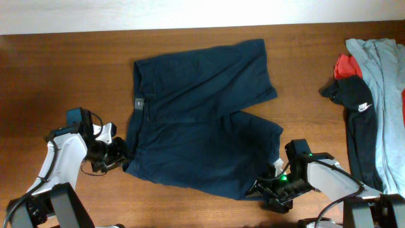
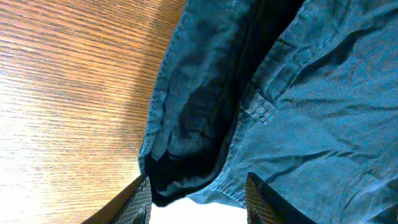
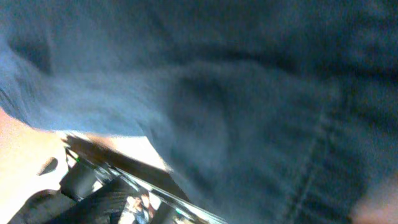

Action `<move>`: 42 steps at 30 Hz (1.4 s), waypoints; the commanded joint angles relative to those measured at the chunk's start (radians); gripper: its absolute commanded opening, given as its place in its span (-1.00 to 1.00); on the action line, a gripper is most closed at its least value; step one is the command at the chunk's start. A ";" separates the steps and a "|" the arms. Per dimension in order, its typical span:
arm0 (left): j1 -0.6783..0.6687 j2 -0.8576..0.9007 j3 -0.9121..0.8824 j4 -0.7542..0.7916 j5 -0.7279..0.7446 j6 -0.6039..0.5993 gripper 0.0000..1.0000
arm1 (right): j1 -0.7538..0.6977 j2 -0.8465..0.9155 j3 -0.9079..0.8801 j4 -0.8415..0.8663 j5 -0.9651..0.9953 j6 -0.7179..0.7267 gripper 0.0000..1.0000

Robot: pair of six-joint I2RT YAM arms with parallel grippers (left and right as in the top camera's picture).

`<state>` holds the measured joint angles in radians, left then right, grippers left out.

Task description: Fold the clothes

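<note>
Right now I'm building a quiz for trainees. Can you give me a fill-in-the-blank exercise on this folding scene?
1. The shorts lie on a ___ table.
2. The left hand sits at the shorts' ___ end.
3. The right hand sits at a ___ opening.
4. The black top carries a ___ logo.
Missing words: wooden; waistband; leg; white.

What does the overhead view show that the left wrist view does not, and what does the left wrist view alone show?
Only overhead: the whole shorts spread flat, the right gripper, and a black garment and grey shirt at the right edge. Only left wrist: waistband stitching close up, with the fabric's corner between the left gripper's open fingers. Both: the navy shorts on the wooden table.
</note>
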<state>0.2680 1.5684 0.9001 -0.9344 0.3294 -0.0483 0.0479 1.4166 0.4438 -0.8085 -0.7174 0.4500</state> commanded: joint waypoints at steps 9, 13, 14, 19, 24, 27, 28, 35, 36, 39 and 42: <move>0.000 -0.013 -0.034 0.022 0.008 0.042 -0.02 | 0.003 0.018 0.006 0.057 0.285 0.084 0.45; 0.000 -0.013 -0.034 0.031 0.008 0.042 0.00 | -0.032 0.018 0.034 0.055 0.285 0.132 0.45; 0.000 -0.013 -0.034 0.033 0.008 0.042 -0.01 | -0.043 0.018 0.035 0.057 0.285 0.132 0.45; 0.000 -0.013 -0.034 0.037 0.023 0.042 0.00 | -0.138 0.018 0.039 0.050 0.304 0.127 0.12; 0.000 -0.013 -0.034 0.040 0.027 0.042 0.00 | -0.139 0.018 0.039 0.037 0.304 0.122 -0.74; 0.000 -0.013 -0.037 0.044 0.026 0.042 0.00 | -0.139 0.018 0.039 0.039 0.303 0.111 -0.85; 0.000 -0.013 -0.039 0.045 0.026 0.042 0.00 | -0.139 0.018 0.039 0.039 0.304 0.108 -0.86; -0.027 -0.013 -0.151 0.134 0.027 0.040 0.01 | -0.139 0.018 0.039 0.050 0.303 0.084 -0.87; -0.034 -0.013 -0.174 0.178 0.026 0.032 0.01 | -0.139 0.018 0.039 0.050 0.303 0.078 -0.87; -0.046 -0.013 -0.219 0.313 0.025 -0.006 0.01 | -0.139 0.018 0.039 0.050 0.303 0.062 -0.87; -0.046 -0.013 -0.220 0.354 0.023 -0.005 -0.01 | -0.139 0.018 0.039 0.049 0.298 0.055 -0.87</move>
<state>0.2291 1.5406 0.7063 -0.6247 0.3603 -0.0422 -0.0826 1.4197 0.4881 -0.7902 -0.5358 0.5316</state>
